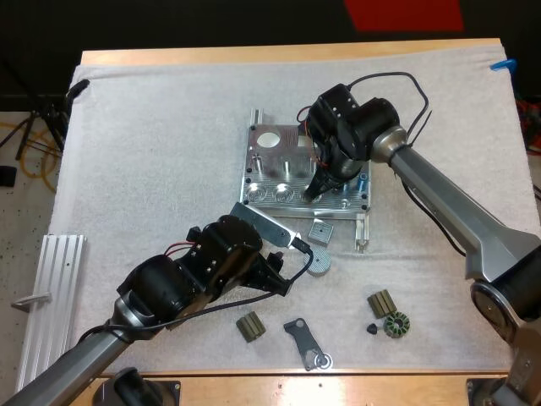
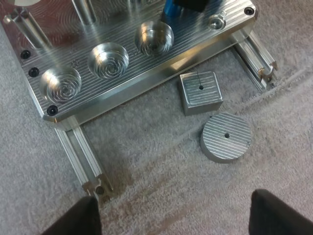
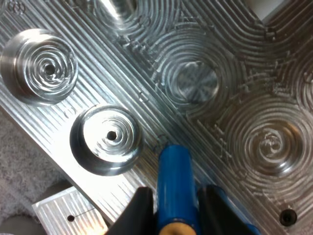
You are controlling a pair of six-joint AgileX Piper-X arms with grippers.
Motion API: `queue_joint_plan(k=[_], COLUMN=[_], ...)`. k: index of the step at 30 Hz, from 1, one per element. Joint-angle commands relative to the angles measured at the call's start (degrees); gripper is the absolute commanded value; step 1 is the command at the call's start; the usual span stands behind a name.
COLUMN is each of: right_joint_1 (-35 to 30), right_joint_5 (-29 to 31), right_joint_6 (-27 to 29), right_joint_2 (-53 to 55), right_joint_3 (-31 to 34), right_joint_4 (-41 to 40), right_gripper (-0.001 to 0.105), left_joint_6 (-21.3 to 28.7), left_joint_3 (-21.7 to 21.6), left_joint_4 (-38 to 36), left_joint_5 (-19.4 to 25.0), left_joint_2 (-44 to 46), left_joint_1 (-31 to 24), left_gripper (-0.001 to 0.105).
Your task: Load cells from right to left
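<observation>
High: right gripper (image 1: 318, 188) sits over the milled metal fixture (image 1: 270, 161); dark ribbed bits (image 1: 382, 303) lie well off toward the table's near edge.

Left wrist: left gripper (image 2: 176, 220) fingers stand wide apart w/ nothing between; ribbed square block (image 2: 200, 92) + round disc (image 2: 226, 137) just ahead.

Right wrist: fingers (image 3: 139, 210) clamped on the smooth blue cylinder (image 3: 173, 181), its tip beside a round pocket (image 3: 106, 139).

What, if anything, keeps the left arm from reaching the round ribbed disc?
Nothing, it seems, so probably yes: the left gripper stands open just short of the disc, bare mat between; the right gripper is over the fixture.
</observation>
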State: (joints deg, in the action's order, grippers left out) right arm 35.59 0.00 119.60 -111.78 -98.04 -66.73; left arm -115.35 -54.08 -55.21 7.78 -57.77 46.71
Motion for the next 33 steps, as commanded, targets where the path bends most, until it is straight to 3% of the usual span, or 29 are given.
queue_joint_plan(k=[1, 19, 22, 24, 27, 33], right_joint_1=[0.1, 0.1, 0.1, 0.1, 0.1, 0.1], right_joint_5=[-3.3, -3.4, -3.4, -3.4, -3.4, -3.4], right_joint_6=[-0.4, -1.3, -1.3, -1.3, -1.3, -1.3], right_joint_2=[-1.1, -1.1, -0.8, -0.4, 0.5, 3.2], right_joint_3=[0.0, 0.0, 0.0, 0.0, 0.0, 0.0], right_joint_4=[2.8, 3.4, 3.4, 3.4, 3.7, 3.8], right_gripper=[0.008, 0.008, 0.017, 0.031, 0.042, 0.042], left_joint_6=[-0.1, 0.5, 1.1, 1.3, 1.3, 1.3], left_joint_3=[-0.1, -0.1, -0.1, -0.1, -0.1, -0.1], left_joint_4=[0.2, 1.3, 1.3, 1.5, 1.5, 1.5], left_joint_5=[1.0, 1.0, 1.0, 1.0, 1.0, 1.0], left_joint_2=[0.1, 0.1, 0.1, 0.1, 0.1, 0.1], left_joint_1=[-0.1, -0.1, -0.1, -0.1, -0.1, -0.1], left_gripper=[0.063, 0.063, 0.063, 0.063, 0.063, 0.063])
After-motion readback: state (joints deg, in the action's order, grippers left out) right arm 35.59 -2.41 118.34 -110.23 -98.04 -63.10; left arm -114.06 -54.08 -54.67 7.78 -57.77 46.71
